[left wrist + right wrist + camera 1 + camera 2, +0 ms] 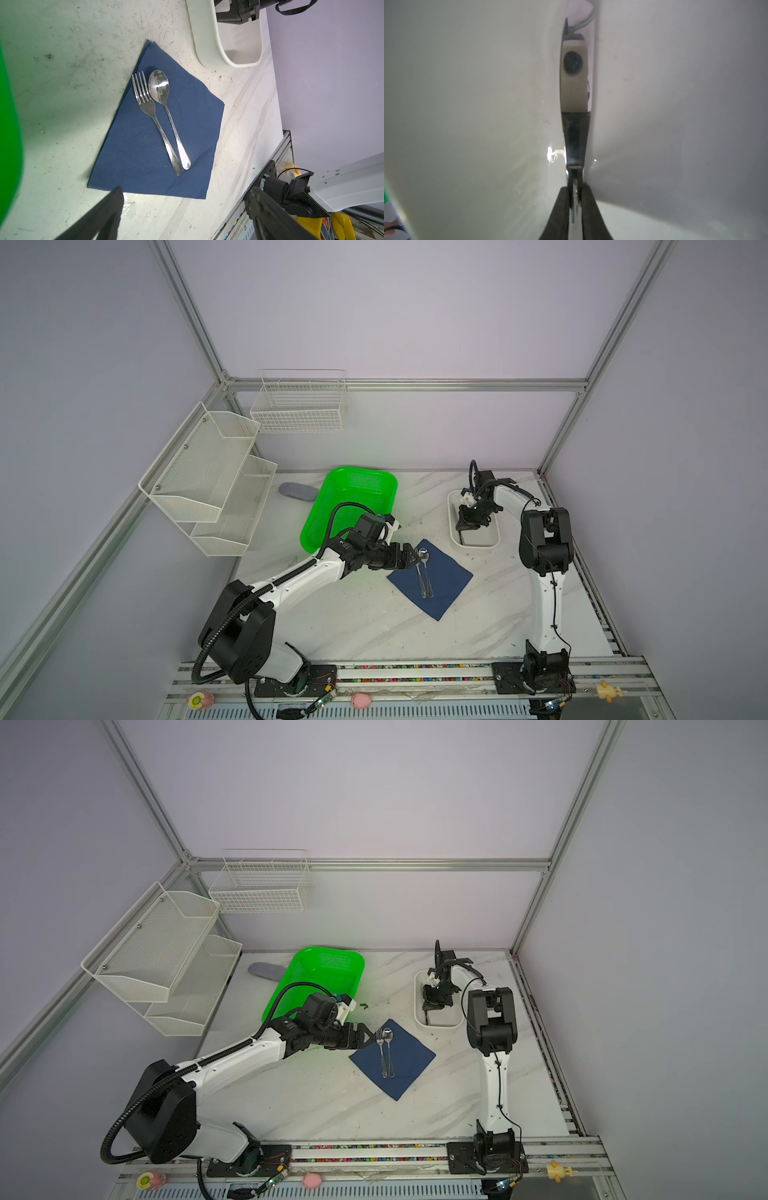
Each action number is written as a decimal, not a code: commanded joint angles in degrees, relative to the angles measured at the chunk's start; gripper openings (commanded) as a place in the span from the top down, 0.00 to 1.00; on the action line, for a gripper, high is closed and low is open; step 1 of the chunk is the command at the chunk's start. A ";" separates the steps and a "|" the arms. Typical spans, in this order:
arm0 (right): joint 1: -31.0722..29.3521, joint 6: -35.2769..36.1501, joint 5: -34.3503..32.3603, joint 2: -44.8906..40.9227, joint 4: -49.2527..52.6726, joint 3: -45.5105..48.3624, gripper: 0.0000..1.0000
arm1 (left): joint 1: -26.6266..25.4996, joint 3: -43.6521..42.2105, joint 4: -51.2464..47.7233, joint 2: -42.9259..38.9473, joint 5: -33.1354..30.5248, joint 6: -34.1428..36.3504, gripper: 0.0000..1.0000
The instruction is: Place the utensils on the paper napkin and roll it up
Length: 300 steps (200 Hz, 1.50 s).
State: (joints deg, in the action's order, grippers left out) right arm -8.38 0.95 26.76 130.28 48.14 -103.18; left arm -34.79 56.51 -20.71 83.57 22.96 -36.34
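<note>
Fork (156, 122) and spoon (172, 124) lie side by side on the navy napkin (446, 580). The napkin is spread flat on the worktop (353, 614), set like a diamond. My left tool (413, 556) sits at the napkin's left corner, just beside the fork's tines. The fork is the nearer piece, the spoon next beyond it.

Both heads point to the far side of the worktop and both handles to the near edge. Their long axes run nearly parallel. The heads are just beside each other, and the handle ends draw close together.

The knife (574, 141) is well apart from those two, in the white tray (494, 540) to the right of the napkin. In the right wrist view it runs straight out from my right tool (576, 191), close along one tray wall. Its polished face mirrors the camera.

Left tool: fingers spread wide and holding nothing. Neither tip touches the paper.

Right tool: reaching down into the tray, fingers drawn almost together and opening around the knife's near end.

The green basket (353, 489) stands behind the left arm.
</note>
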 commanded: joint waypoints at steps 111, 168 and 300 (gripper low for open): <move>-1.17 -4.82 -1.71 0.81 -11.61 10.01 0.76 | 0.07 4.31 0.49 1.16 1.56 0.65 0.06; -1.05 -11.20 -10.62 -3.05 -15.93 12.12 0.89 | -0.02 4.13 -0.19 0.54 1.25 0.54 0.06; 0.29 -16.49 -5.31 -5.16 -25.25 13.09 0.79 | -0.99 6.49 -1.48 2.79 0.96 0.04 0.07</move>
State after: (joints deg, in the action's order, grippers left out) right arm -9.04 -13.67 21.45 124.53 23.16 -90.48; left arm -35.40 56.80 -22.20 86.26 23.40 -36.38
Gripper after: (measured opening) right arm 0.201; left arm 0.934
